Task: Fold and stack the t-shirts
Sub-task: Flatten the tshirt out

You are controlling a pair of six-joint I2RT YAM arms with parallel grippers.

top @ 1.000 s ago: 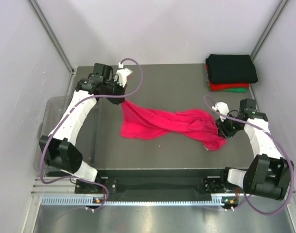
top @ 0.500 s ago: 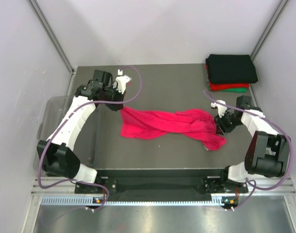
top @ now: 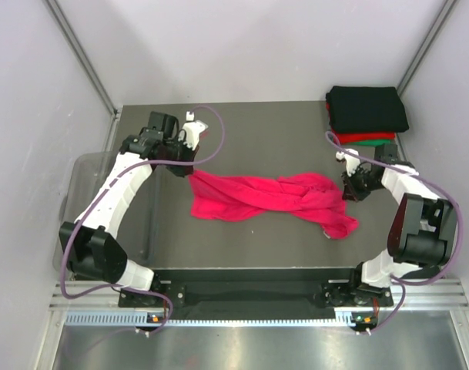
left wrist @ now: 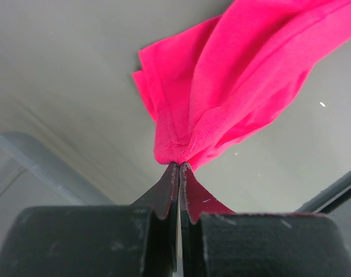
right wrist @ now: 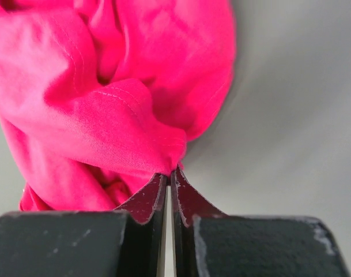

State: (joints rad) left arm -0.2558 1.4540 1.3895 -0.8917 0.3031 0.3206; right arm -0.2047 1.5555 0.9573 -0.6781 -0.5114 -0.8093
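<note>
A magenta-pink t-shirt (top: 269, 196) lies twisted and stretched across the middle of the table. My left gripper (top: 189, 168) is shut on its upper left corner; in the left wrist view the cloth (left wrist: 221, 86) hangs from the pinched tips (left wrist: 180, 165). My right gripper (top: 346, 190) is shut on the shirt's right end; in the right wrist view the bunched cloth (right wrist: 106, 104) fills the frame above the tips (right wrist: 168, 172). A folded stack with a black shirt (top: 367, 108) on top, red (top: 361, 139) and green (top: 373, 143) beneath, sits at the back right corner.
A clear plastic bin (top: 84, 200) hangs off the table's left edge, under the left arm. Metal frame posts (top: 80, 54) and white walls close in the back and sides. Purple cables loop from both wrists.
The right gripper has moved slightly back and down and shut on the shirt's end; the cloth lies much as before. The left gripper shifted slightly forward and down, still holding its corner.
</note>
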